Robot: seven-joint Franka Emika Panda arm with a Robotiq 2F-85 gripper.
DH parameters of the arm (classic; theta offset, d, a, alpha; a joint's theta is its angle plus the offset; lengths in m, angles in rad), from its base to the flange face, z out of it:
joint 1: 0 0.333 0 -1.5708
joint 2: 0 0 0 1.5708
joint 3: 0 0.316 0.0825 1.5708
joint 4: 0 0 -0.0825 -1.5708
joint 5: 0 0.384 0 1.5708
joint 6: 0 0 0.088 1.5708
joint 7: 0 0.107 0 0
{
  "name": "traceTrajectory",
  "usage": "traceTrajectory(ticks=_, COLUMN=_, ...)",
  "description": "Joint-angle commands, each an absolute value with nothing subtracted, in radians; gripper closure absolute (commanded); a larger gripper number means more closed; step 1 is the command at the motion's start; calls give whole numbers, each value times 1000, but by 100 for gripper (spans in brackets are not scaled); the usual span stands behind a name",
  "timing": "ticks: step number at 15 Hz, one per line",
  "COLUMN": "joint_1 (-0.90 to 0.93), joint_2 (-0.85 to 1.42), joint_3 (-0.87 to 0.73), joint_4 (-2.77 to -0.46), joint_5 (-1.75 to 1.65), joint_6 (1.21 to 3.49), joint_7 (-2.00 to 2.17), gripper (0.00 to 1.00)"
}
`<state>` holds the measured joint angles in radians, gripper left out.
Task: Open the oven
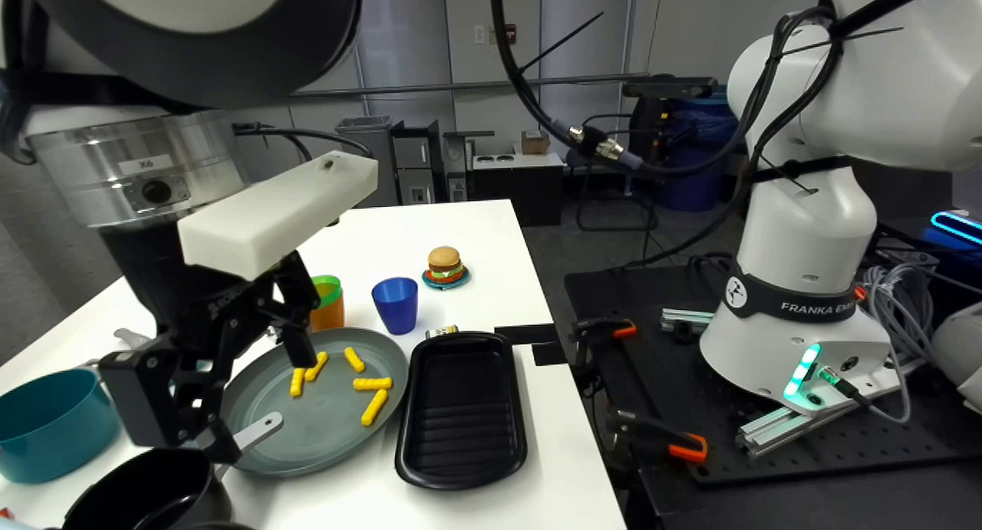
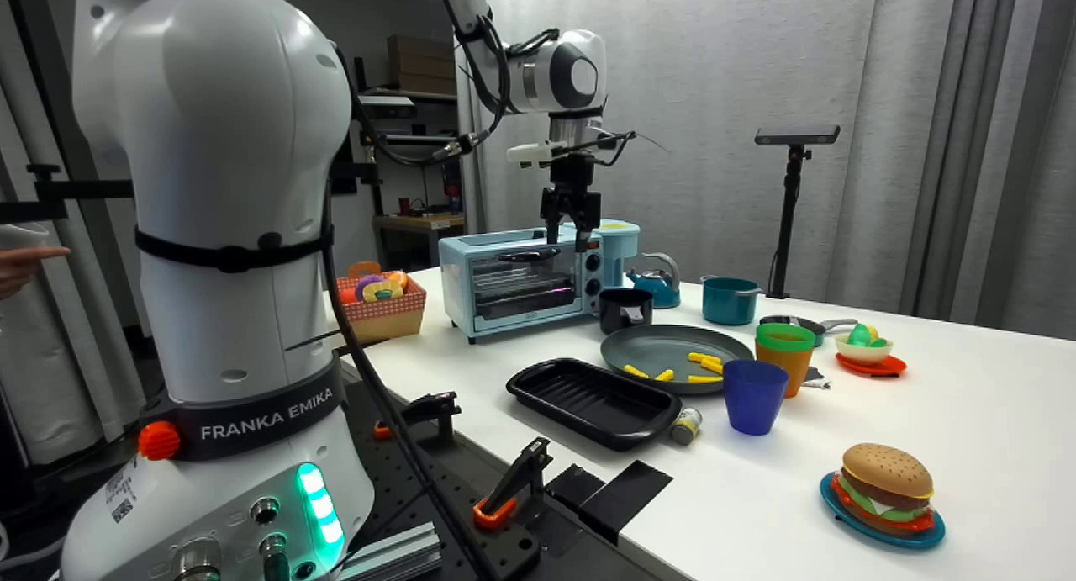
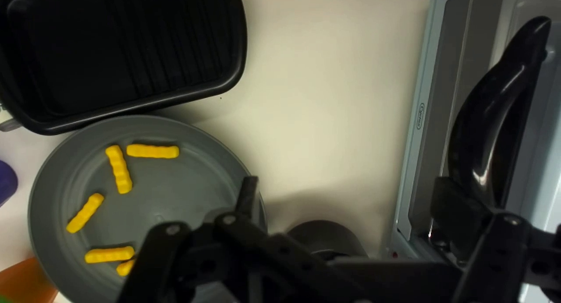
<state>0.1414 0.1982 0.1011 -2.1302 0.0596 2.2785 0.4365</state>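
Note:
The light-blue toaster oven (image 2: 458, 282) stands at the back of the white table, its glass door (image 2: 521, 291) upright and shut. A black curved handle (image 2: 528, 256) runs along the door's top; in the wrist view the handle (image 3: 495, 127) is at the right. The oven is out of view in an exterior view where my gripper (image 1: 265, 403) shows large. My gripper (image 2: 567, 236) points down, open and empty, near the handle's knob-side end. In the wrist view, between the gripper's fingers (image 3: 346, 191) are table and the black pot; the right finger overlaps the handle's near end. Contact cannot be told.
A black pot (image 2: 625, 312) stands beside the oven's knobs, below my gripper. A grey plate (image 2: 672, 339) with yellow fries and a black tray (image 2: 593, 400) lie in front. A teal kettle (image 2: 656, 291) and a toy basket (image 2: 382, 320) flank the oven. Cups (image 2: 754, 396) stand further off.

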Motion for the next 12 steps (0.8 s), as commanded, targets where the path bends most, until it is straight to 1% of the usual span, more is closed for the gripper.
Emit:
traceTrajectory(ticks=1, joint_1=161, joint_2=228, joint_3=92, joint_4=-2093, joint_5=39, joint_6=2283, joint_7=470, gripper=0)
traceTrajectory(ticks=12, joint_1=191, joint_2=264, joint_3=89, joint_4=-2062, joint_5=16, joint_6=2276, joint_7=495, gripper=0)
